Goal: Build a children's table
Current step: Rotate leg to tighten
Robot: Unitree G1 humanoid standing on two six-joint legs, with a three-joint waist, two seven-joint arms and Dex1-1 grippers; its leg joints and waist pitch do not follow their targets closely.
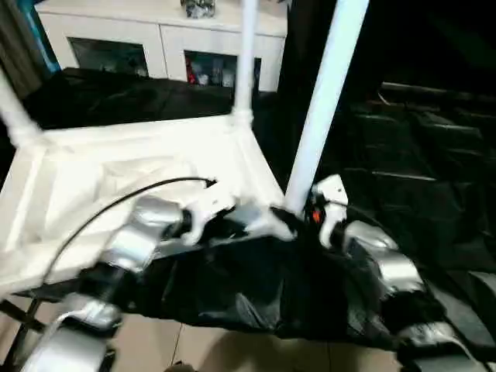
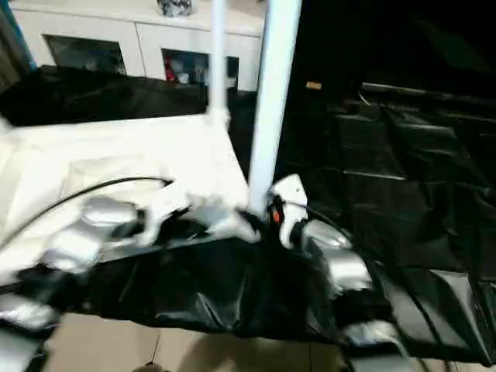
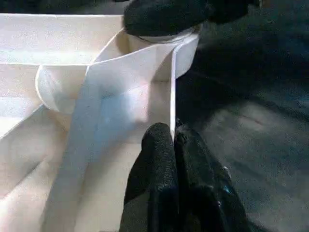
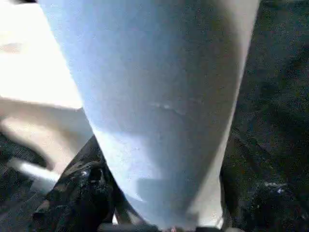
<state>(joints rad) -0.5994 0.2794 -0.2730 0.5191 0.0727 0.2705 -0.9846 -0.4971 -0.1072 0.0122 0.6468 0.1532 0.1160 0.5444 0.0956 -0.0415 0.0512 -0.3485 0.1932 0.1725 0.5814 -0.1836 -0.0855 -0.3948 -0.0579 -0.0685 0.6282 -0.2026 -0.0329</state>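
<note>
Left gripper [image 3: 173, 140] pinched tight on thin rim wall of table top [image 1: 116, 182], likely to steady it while leg goes in. Right gripper [image 1: 306, 213] wrapped around base of near leg [image 1: 325, 93], jaws held apart by tube, probably pressing it into corner socket [image 3: 159, 53]. Table lies upside down on black sheet [image 1: 403, 178], ribs showing, all white. Far leg [image 1: 246, 54] already upright in its corner; third leg [image 1: 14, 112] at left edge. White cabinet [image 1: 163, 31] behind.

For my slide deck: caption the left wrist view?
Left gripper pinching the white plastic tabletop's thin side wall beside a rounded corner socket.
</note>
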